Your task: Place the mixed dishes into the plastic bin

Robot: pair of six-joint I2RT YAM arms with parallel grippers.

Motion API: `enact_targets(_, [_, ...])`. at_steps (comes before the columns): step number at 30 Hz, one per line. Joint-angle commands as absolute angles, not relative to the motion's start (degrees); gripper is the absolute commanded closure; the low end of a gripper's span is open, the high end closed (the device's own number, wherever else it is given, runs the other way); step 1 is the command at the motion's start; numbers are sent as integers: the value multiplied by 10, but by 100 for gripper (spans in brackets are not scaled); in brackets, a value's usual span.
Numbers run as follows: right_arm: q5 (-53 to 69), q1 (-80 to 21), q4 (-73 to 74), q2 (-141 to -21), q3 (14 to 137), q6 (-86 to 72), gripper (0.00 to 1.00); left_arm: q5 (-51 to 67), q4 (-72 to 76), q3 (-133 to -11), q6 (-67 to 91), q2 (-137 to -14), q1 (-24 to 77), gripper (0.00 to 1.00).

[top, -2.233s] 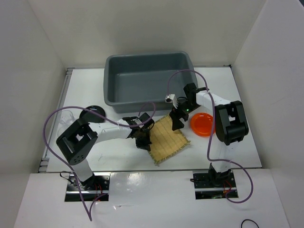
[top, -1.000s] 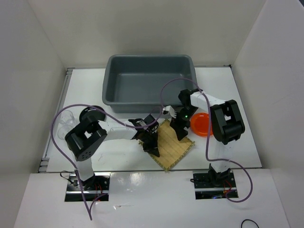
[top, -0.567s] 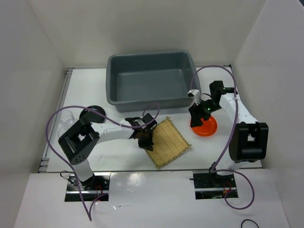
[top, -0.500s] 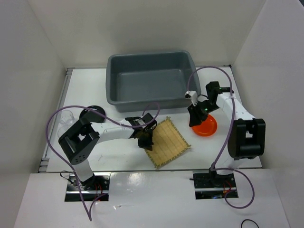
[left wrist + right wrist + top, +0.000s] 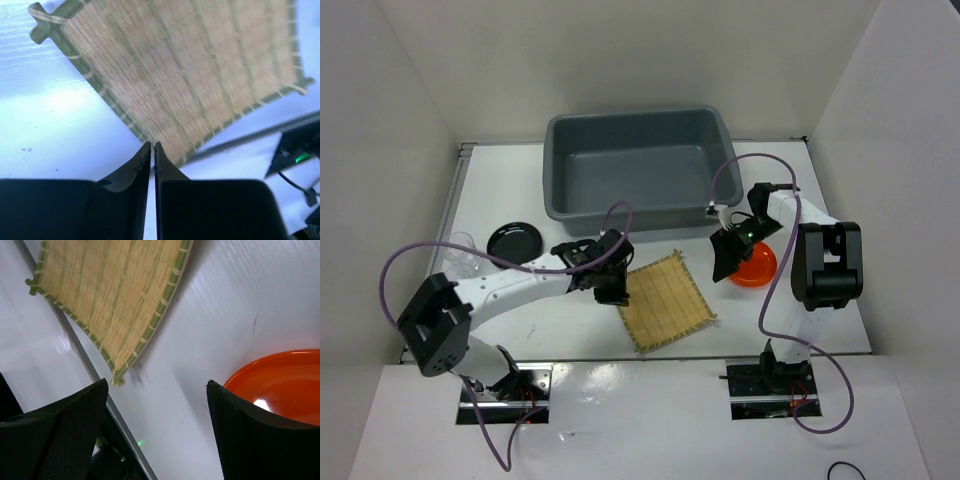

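Note:
The tan woven mat (image 5: pixel 666 301) (image 5: pixel 190 70) lies flat on the table in front of the grey plastic bin (image 5: pixel 552 190). My left gripper (image 5: pixel 613 291) (image 5: pixel 152 144) is at the mat's left edge, its jaws closed to a thin slit with nothing visible between them, tips raised above the mat's border. The orange dish (image 5: pixel 758 266) (image 5: pixel 280 385) sits right of the mat. My right gripper (image 5: pixel 725 263) (image 5: pixel 157 385) stands wide open over bare table between the mat's corner (image 5: pixel 110 295) and the orange dish. The black dish (image 5: pixel 515 242) and the clear cup (image 5: pixel 460 252) are far left.
White walls enclose the table on three sides. Purple cables loop above both arms. A metal rail (image 5: pixel 100 385) runs along the table's front edge, close to the mat's near corner.
The left arm's elbow swung out to the left while its gripper rose at the mat's edge. The mat shifted slightly. The right gripper rose slightly and moved right, toward the orange dish.

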State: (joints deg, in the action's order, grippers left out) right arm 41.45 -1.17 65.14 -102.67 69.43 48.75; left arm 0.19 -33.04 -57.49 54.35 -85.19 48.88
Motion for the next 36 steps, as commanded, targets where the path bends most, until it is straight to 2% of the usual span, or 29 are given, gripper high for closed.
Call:
enact_targets(1, [446, -18, 705, -1027, 718, 533, 16, 23, -341, -536, 561, -823, 487, 85])
enact_targets(6, [521, -16, 744, -1083, 719, 564, 16, 101, -239, -455, 601, -810, 493, 79])
enact_targets(12, [545, -43, 744, -1147, 717, 564, 25, 113, -207, -408, 641, -809, 493, 75])
enact_targets(21, [545, -48, 744, -1195, 740, 542, 27, 75, -256, -530, 540, -958, 460, 74])
enact_targets(28, [537, -48, 744, -1201, 765, 542, 21, 82, -250, -577, 528, -979, 411, 72])
enact_targets(33, [529, -42, 744, -1244, 778, 544, 12, 94, -245, -571, 534, -984, 406, 72])
enact_targets(36, [566, -26, 744, -1264, 759, 544, 5, 94, -240, -571, 550, -979, 414, 72])
